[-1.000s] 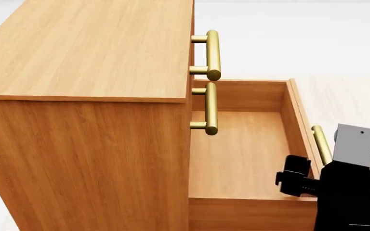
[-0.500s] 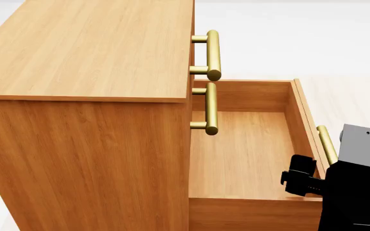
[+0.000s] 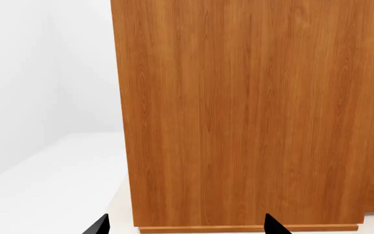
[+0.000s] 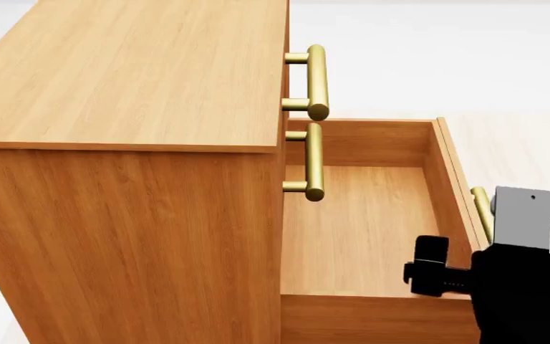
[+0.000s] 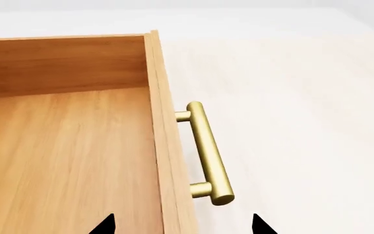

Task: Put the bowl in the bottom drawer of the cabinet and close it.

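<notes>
Drawer (image 4: 371, 222) pulled out, right pincer (image 5: 181, 225) spread above.

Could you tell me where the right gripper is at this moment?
In the head view, the right gripper is at lower right, over the front corner of the open bottom drawer, close to its brass handle and out in front of the cabinet.

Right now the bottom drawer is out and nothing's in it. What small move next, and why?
Probably back the right gripper away from the brass handle: its tips stand open astride the front panel, gripping nothing. The bottom drawer looks fully open and the bowl is out of view.
</notes>
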You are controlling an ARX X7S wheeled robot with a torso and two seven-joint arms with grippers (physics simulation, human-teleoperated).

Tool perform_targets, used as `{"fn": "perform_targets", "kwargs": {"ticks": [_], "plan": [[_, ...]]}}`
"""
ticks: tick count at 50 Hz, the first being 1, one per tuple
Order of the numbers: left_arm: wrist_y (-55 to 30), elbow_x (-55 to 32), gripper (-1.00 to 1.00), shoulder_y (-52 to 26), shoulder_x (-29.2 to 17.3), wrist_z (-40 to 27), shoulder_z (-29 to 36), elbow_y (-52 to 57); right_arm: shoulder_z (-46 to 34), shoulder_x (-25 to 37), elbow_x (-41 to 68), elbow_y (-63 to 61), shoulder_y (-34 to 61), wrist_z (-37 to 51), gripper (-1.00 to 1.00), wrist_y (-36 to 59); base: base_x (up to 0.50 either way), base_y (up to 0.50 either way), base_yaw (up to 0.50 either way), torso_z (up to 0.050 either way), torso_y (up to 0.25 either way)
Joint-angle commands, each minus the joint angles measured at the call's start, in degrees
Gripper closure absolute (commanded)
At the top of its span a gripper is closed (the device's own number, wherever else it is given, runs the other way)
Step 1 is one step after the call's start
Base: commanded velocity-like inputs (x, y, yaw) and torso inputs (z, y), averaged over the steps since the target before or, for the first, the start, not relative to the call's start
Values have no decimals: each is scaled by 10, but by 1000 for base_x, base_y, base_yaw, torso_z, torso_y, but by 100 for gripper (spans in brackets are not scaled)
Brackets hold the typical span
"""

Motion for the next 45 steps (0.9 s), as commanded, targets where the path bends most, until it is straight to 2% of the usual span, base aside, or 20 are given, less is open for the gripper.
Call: {"fn": "perform_targets", "kwargs": {"ticks": [1, 26, 36, 45], "plan": [[0, -1, -100, -1, -2, -2, 2, 0, -15, 17, 24, -34, -11, -53, -100, 6, 0, 0, 0, 0, 0], [14, 1, -100, -6, -2, -4, 7, -20, 32, 44, 44, -178, -32, -6, -100, 23, 0, 0, 0, 0, 0], [22, 0, -100, -4, -4, -6, 8, -16, 84, 59, 70, -262, -33, 27, -100, 55, 0, 0, 0, 0, 0], [22, -7, -100, -4, -7, -5, 9, -14, 110, 67, 56, -257, -31, 47, -100, 40, 0, 0, 0, 0, 0]]}}
